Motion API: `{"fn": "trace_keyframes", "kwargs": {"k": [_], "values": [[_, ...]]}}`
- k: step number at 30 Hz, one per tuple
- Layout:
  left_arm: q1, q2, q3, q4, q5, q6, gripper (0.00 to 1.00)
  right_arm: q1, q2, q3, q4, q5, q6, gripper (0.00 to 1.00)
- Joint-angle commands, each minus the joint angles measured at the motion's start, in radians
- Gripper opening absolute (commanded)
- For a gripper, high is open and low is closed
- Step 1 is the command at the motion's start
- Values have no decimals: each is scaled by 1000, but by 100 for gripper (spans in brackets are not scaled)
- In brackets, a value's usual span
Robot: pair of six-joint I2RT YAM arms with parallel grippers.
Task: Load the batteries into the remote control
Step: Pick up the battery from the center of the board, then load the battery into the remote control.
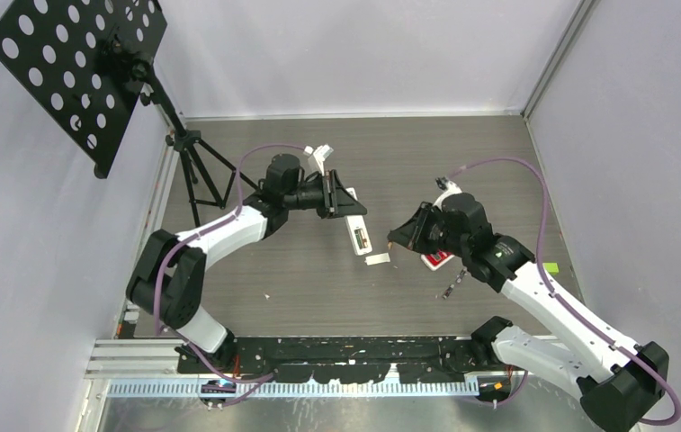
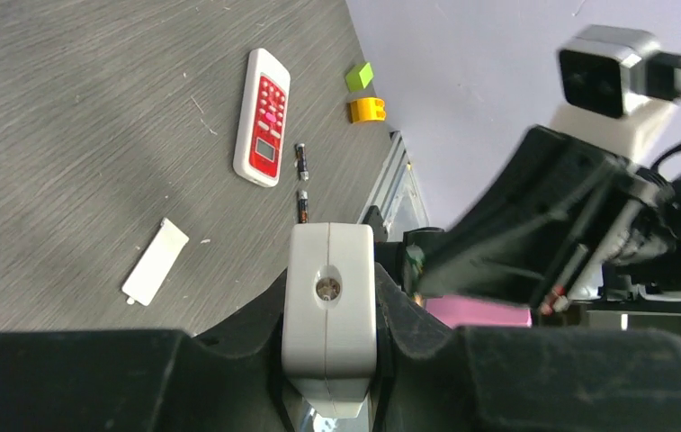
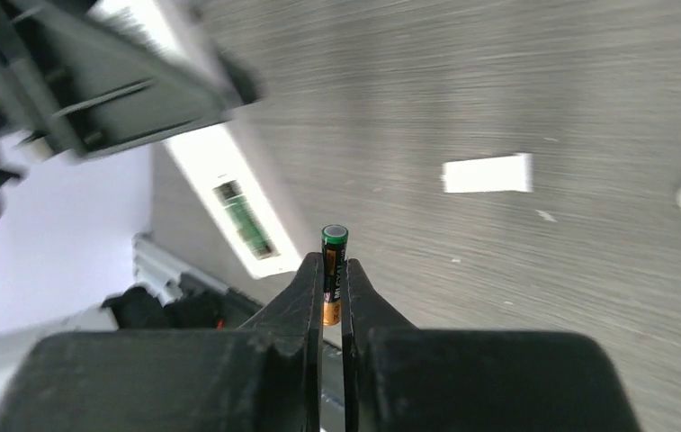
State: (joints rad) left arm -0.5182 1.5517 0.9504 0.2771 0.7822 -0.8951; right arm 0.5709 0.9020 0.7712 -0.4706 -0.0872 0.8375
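My left gripper (image 1: 345,202) is shut on one end of a white remote (image 1: 358,237), which slants down toward the table. In the left wrist view (image 2: 329,315) the remote's end (image 2: 329,297) sits between the jaws. The right wrist view shows its open battery bay (image 3: 245,219). My right gripper (image 1: 400,238) is shut on a green and gold battery (image 3: 334,268), held just right of the white remote. Two more batteries (image 2: 301,161) (image 2: 302,206) lie beside a red-and-white remote (image 2: 263,117). The loose white battery cover (image 1: 378,259) lies flat between the remotes.
A green block (image 2: 360,76) and an orange-yellow block (image 2: 366,109) sit near the right wall. A black perforated stand (image 1: 76,72) on a tripod (image 1: 197,175) stands at the back left. Grey walls close in the table on three sides.
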Motion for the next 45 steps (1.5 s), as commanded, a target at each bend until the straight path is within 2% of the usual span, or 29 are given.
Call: {"fn": "trace_keyframes", "kwargs": {"k": [1, 4, 8, 19, 27, 45], "values": [[-11, 41, 56, -2, 32, -76, 0, 40, 5, 29, 187, -200, -71, 3], [-11, 51, 49, 55, 81, -103, 0, 82, -2, 21, 261, -279, -109, 3], [-11, 48, 71, 13, 125, -64, 0, 125, -21, 31, 292, -325, -166, 3], [-11, 57, 41, 101, 183, -153, 0, 158, 81, 130, 122, -137, -241, 4], [-11, 54, 24, 188, 193, -214, 0, 201, 124, 157, 86, -55, -270, 7], [-13, 41, 14, 192, 198, -214, 0, 218, 154, 179, 51, 63, -240, 29]]}}
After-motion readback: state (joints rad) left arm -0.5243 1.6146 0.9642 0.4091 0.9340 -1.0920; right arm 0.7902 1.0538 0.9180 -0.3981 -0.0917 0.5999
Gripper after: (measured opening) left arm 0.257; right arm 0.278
